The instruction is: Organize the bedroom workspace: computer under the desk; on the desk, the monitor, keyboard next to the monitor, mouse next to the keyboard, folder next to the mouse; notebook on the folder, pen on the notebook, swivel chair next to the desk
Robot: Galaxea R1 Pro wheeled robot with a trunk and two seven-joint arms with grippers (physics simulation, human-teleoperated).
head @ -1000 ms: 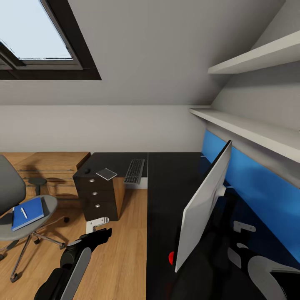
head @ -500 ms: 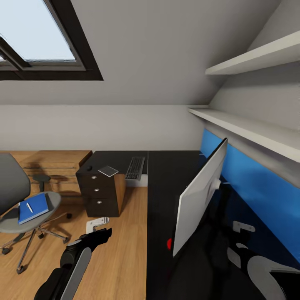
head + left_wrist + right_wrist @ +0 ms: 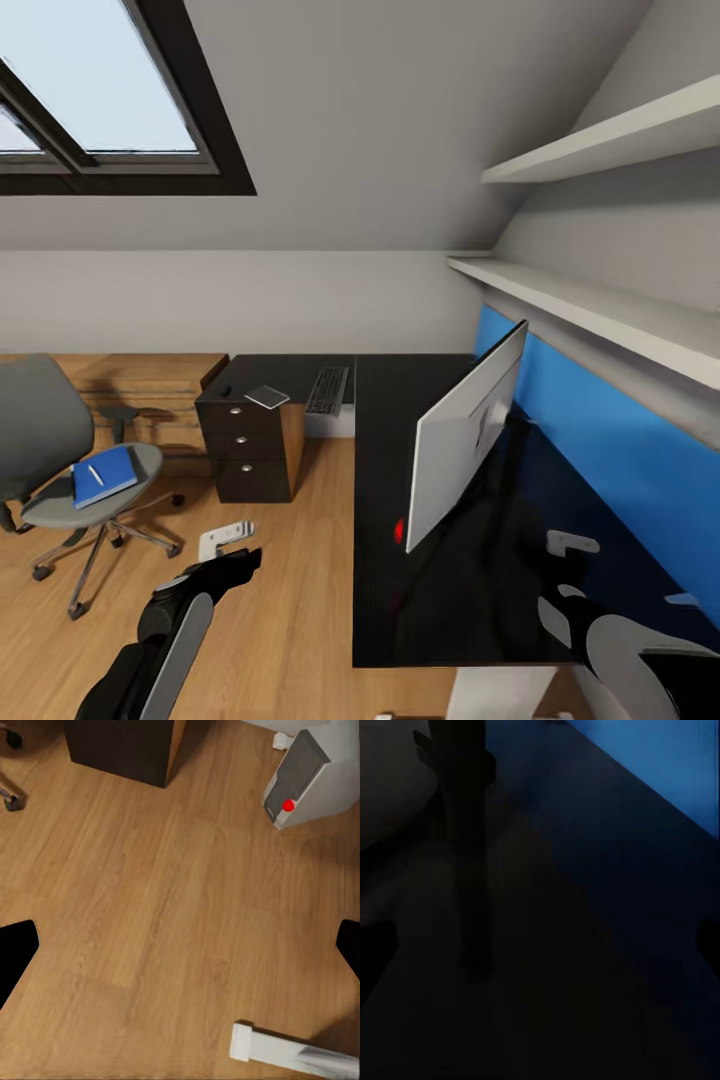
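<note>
Camera has backed off — swivel chair (image 3: 75, 440) carries folder (image 3: 104, 475), pen (image 3: 94, 473).

— Where's the folder (image 3: 105, 476)?
— On the chair (image 3: 60, 455), left of the desk (image 3: 400, 440), with the pen (image 3: 91, 475) on it.
— And the desk?
— Monitor (image 3: 462, 432) at its right; keyboard (image 3: 327, 390), notebook (image 3: 267, 397) and mouse (image 3: 226, 391) at the far end.
</note>
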